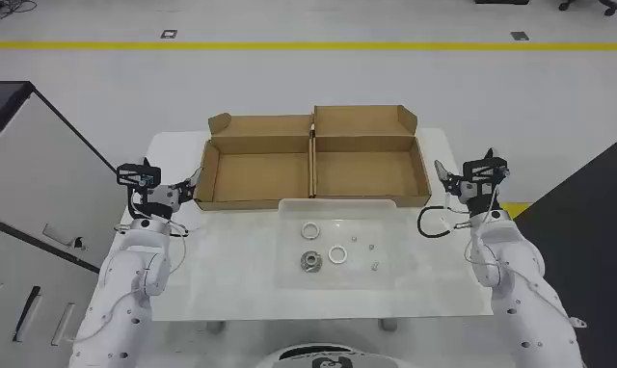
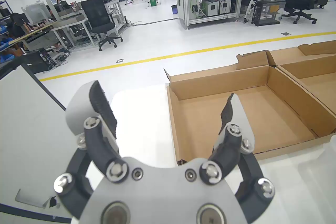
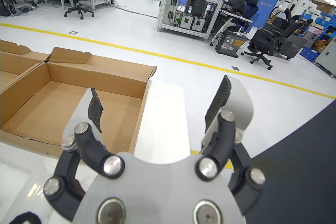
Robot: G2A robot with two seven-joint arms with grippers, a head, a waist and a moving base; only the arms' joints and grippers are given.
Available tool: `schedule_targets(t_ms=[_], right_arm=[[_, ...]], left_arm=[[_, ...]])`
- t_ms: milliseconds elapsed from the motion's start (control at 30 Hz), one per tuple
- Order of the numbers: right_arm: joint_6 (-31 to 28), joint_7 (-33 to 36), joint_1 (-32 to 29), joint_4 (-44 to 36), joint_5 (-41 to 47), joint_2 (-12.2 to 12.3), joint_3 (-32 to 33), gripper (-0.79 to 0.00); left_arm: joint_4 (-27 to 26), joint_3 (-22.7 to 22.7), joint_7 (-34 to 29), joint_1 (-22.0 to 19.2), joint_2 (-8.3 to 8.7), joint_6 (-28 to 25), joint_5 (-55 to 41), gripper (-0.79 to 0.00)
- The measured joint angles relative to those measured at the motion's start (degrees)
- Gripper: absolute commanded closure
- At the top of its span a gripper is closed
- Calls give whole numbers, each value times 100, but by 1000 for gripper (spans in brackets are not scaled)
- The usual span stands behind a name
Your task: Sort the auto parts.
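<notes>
Right claw (image 3: 160, 93) (agape) near cardboard box (image 3: 97, 70)

A white table (image 1: 241, 281) is seen from above, its corners rounded. Two open cardboard boxes are set on its far half, side by side and touching along one wall: the left box (image 1: 258, 175) and the right box (image 1: 371, 172), each with its lid flap raised at the far side. A clear shallow tray (image 1: 337, 204) is laid just in front of them, its far rim against their near walls and spanning the seam between them.
</notes>
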Motion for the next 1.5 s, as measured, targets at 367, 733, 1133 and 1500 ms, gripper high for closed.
schedule_targets(t_ms=[367,733,1133,1500], right_arm=[[-1286,645,-387,-1221,-365,125,652,-785],[-4501,2964,79,-2184,-251,420,1437,-785],[-5584,4843,1124,-2317,296,592,268,-785],[-5141,5289,1369,-2288,283,1012,-1080,-785]], left_arm=[[0,0,0,0,0,0,0,-785],[0,0,0,0,0,0,0,-785],[0,0,0,0,0,0,0,-785],[0,0,0,0,0,0,0,-785]])
